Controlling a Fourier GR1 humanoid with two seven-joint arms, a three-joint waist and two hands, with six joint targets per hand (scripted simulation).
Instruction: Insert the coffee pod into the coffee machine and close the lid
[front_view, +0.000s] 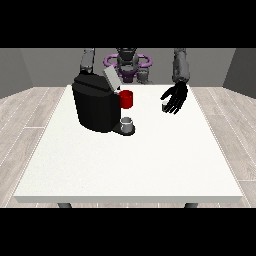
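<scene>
A black coffee machine (96, 107) stands on the white table (130, 165), left of the middle. Its grey lid (111, 78) is tilted up and open. On the machine's right side sits a red holder (126, 99), and below it a small grey cup (128, 124) rests on the machine's base. The hand at the view's right (176, 97) hangs over the table's far right part, its fingers outstretched by a small pale coffee pod (164, 105). Of the arm at the view's left (88, 61) only the upper part shows; its hand is hidden behind the machine.
The robot's torso (127, 65) is behind the table's far edge. Wooden floor surrounds the table. The white top stretches from the machine towards the near edge (130, 199).
</scene>
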